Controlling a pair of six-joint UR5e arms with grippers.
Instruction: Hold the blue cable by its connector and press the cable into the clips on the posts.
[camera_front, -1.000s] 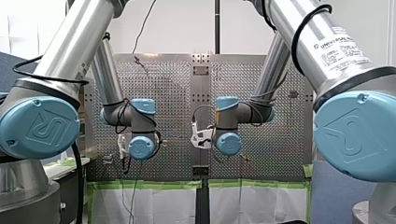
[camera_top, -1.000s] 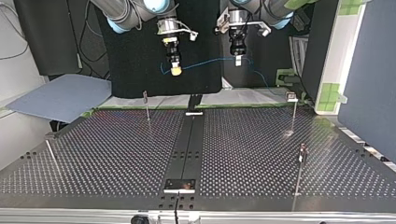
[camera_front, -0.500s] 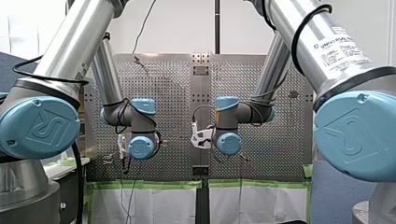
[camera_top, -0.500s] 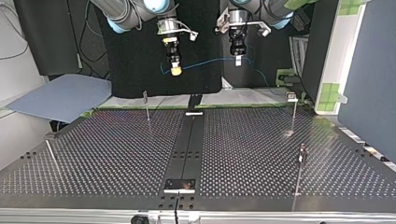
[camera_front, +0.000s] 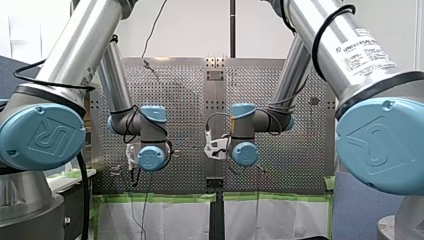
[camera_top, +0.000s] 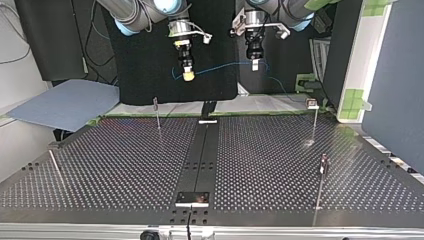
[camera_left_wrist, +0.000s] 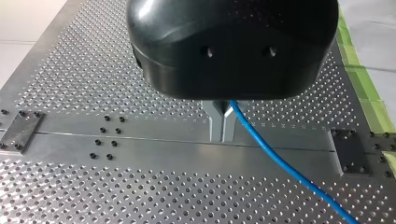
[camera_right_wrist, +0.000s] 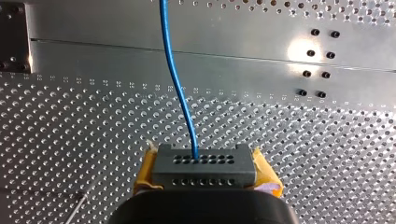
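Nothing moved | left hand (camera_left_wrist: 223, 135) clenched on blue cable (camera_left_wrist: 280, 163) | right hand (camera_right_wrist: 205, 173) grasping connector (camera_right_wrist: 204, 161)

A perforated table (camera_left_wrist: 70, 70) was seen beneath the jaws of the left gripper (camera_left_wrist: 223, 134). A smooth strip (camera_left_wrist: 154, 149) was laid across it directly under those jaws. On that strip a dark plate (camera_left_wrist: 352, 151) was fixed well off to one side of the jaws, and a grey plate (camera_left_wrist: 21, 130) well off to the other. Green tape (camera_left_wrist: 369, 88) was stuck along the table's edge past the dark plate. Ahead of the jaws of the right gripper (camera_right_wrist: 205, 172), black screws (camera_right_wrist: 307, 73) were set in pairs into the strip, off to one side. In the top view a black cloth (camera_top: 150, 65) was hung behind both pairs of jaws, and a blue-grey sheet (camera_top: 65, 102) was spread lower down, beyond the right gripper's jaws.
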